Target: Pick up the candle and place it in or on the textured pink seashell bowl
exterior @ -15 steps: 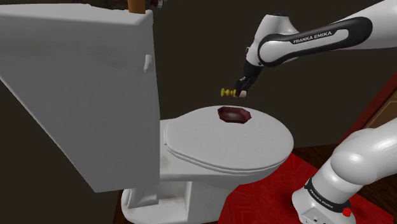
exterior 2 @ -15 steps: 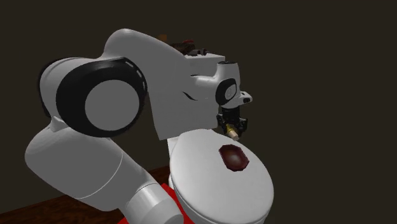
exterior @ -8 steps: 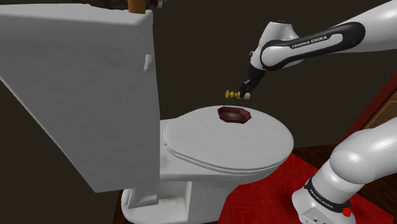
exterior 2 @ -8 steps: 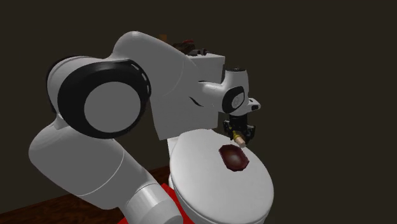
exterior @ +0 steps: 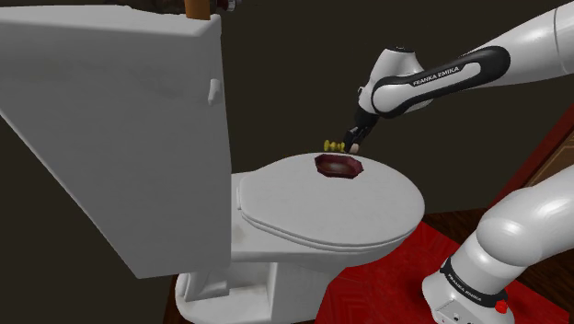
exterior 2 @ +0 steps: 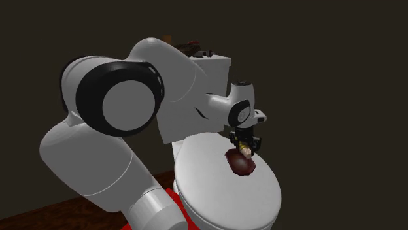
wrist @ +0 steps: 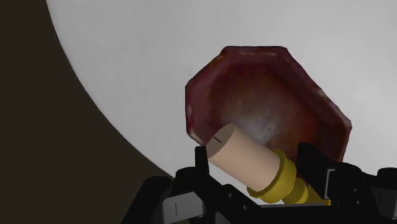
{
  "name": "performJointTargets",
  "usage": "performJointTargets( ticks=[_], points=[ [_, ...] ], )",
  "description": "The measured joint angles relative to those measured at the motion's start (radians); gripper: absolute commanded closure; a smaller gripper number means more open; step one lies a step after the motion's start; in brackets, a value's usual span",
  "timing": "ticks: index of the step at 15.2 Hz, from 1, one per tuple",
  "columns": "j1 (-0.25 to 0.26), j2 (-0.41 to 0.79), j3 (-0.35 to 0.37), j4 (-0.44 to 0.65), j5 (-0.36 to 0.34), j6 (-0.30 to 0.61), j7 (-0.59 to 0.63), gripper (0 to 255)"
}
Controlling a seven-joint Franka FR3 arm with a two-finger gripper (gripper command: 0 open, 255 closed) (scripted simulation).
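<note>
The gripper (exterior: 352,140) is shut on the candle (exterior: 333,145), holding it sideways just above the bowl (exterior: 339,166). In the shoulder view the candle's yellow end sticks out from the fingers over the bowl's far rim, with a thin gap between the two.

In the wrist view the two black fingers (wrist: 313,162) clasp the candle (wrist: 245,156) between them. It is a cream cylinder with a gold collar (wrist: 283,184) close to the gripper (wrist: 254,168). Its flat cream end points out over the near edge of the bowl (wrist: 273,95). The bowl is dark red with a faceted rim and a paler, greyish hollow in its middle.

The bowl sits on the closed white toilet lid (exterior: 322,207), near the lid's back edge and apart from its rim. The white tank (exterior: 110,129) stands well to the shoulder view's left of the bowl. A red rug (exterior: 391,276) lies on the floor below the bowl, at the foot of the toilet.

In the second exterior view the gripper (exterior 2: 243,142) hangs straight above the bowl (exterior 2: 242,164), and the candle (exterior 2: 246,151) is close over the bowl's upper rim. The arm's large white links (exterior 2: 131,131) stand to that view's left of the bowl.
</note>
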Motion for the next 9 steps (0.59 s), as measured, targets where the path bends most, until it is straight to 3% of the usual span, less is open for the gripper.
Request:
performJointTargets(
  ticks=[4,9],
  points=[
    [-0.002,0.029,0.0,-0.032,-0.004,0.061,0.003,255],
    [-0.002,0.036,0.001,-0.036,-0.004,0.072,0.004,255]
  ],
)
